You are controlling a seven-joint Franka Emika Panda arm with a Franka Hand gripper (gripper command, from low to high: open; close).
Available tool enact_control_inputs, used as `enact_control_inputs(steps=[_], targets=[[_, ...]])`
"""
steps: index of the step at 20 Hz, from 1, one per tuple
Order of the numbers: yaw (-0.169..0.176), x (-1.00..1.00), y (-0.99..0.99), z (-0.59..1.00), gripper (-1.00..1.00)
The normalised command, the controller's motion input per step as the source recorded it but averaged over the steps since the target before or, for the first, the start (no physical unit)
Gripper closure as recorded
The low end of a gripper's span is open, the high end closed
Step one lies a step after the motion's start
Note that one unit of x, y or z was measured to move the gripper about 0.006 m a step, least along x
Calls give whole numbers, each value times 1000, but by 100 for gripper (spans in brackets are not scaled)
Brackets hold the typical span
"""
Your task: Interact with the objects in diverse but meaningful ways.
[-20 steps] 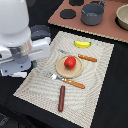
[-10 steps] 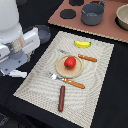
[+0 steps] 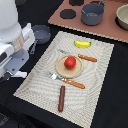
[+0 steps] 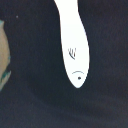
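Note:
My gripper (image 3: 14, 75) hangs over the dark table at the exterior view's left, off the placemat; its fingers are too small to read. The wrist view shows a white fish-like piece (image 4: 75, 45) lying on the dark surface below, and no fingers appear there. A red tomato (image 3: 70, 62) rests on a round wooden plate (image 3: 61, 70) on the placemat (image 3: 35, 82). A yellow banana (image 3: 82, 44) lies beyond the plate, and a brown sausage stick (image 3: 61, 98) lies in front of it. A small grey pan (image 3: 41, 34) stands beside the arm.
An orange-handled fork (image 3: 70, 81) and knife (image 3: 84, 57) flank the plate. A brown board at the back carries a grey pot (image 3: 92, 14), black discs (image 3: 66, 13) and a bowl (image 3: 122, 16). A tan edge (image 4: 4, 60) shows in the wrist view.

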Motion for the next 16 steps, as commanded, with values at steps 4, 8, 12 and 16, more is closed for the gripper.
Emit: enact_control_inputs(steps=[4,8,12,16], targets=[[84,-485,85,-409,-100],[84,-585,70,-351,-100],[81,-544,79,-336,-100],[75,-457,25,-326,-100]])
